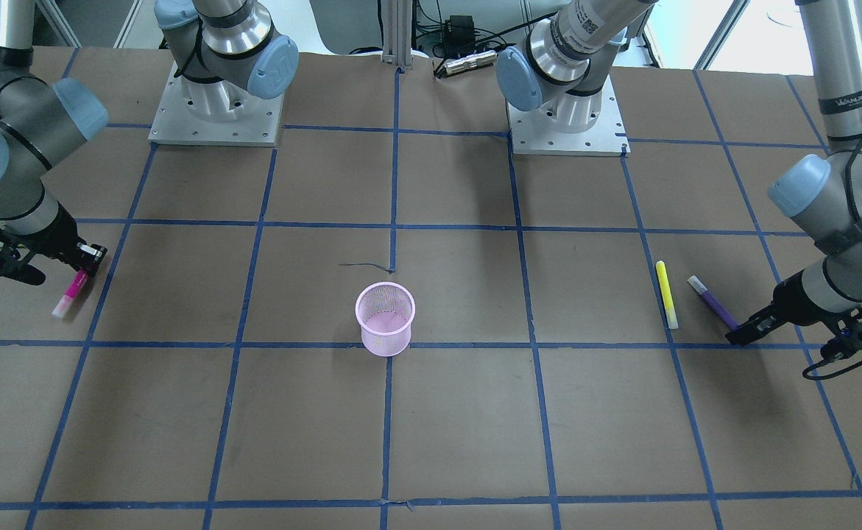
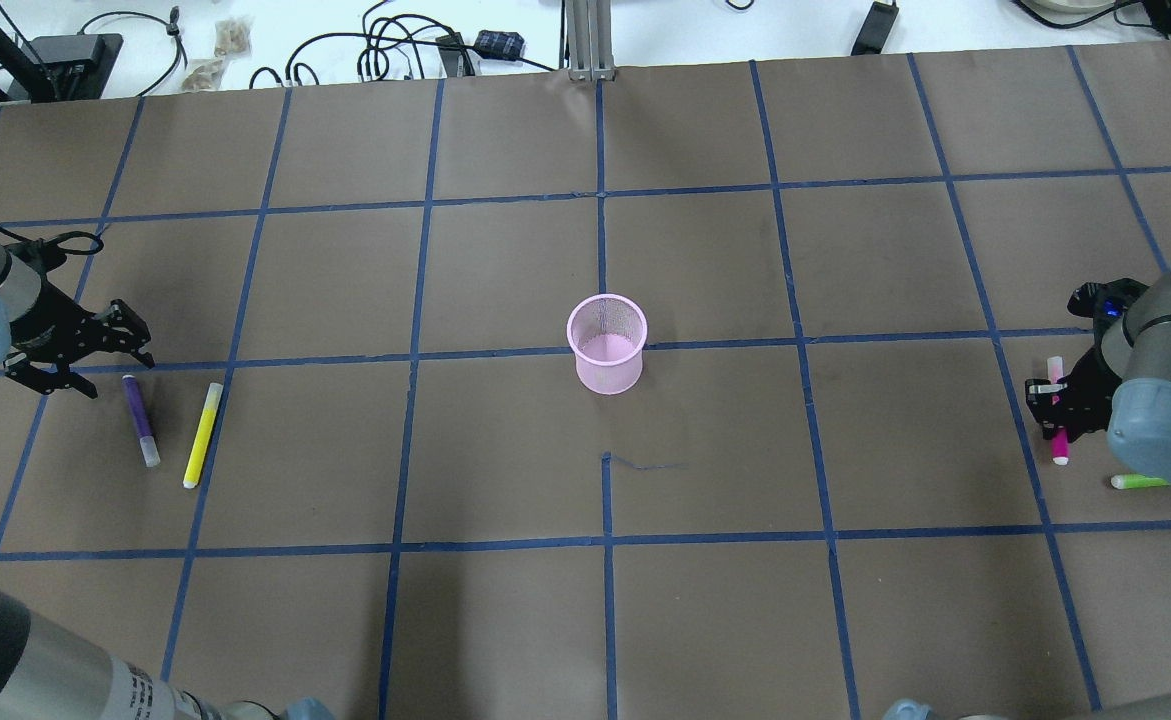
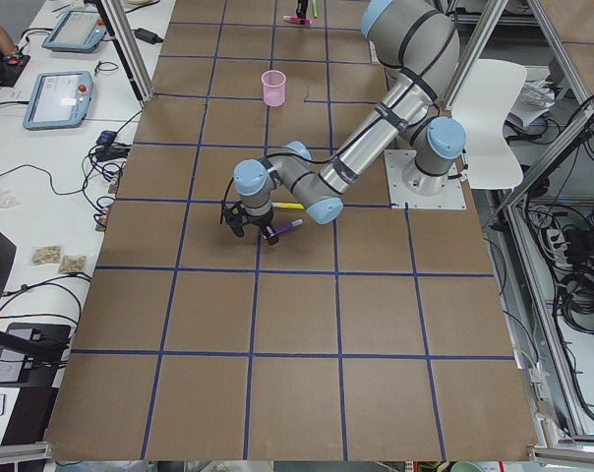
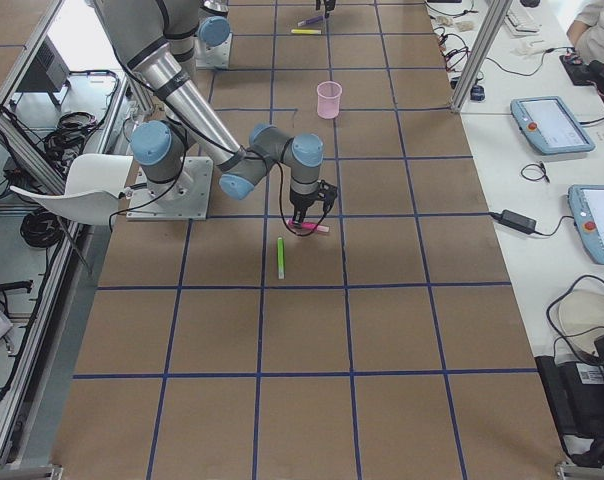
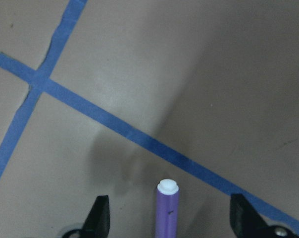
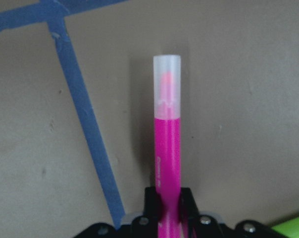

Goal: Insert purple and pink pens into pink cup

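The pink mesh cup [image 2: 606,345] stands upright at the table's middle, also seen in the front view [image 1: 385,320]. The purple pen [image 2: 140,420] lies flat at the far left. My left gripper [image 2: 117,370] is open and low, straddling the pen's end. In the left wrist view the pen [image 5: 168,213] lies between the spread fingers [image 5: 99,218] without touching them. My right gripper [image 2: 1050,400] is shut on the pink pen [image 6: 167,144] near its rear end, at the far right close to the table; its clear cap points away from the gripper [image 1: 86,266].
A yellow pen [image 2: 202,435] lies just beside the purple one, on the cup's side. A green pen [image 2: 1140,482] lies by the right arm's wrist. Blue tape lines grid the brown table [image 2: 505,620]. The arm bases [image 1: 213,110] stand at the robot's edge.
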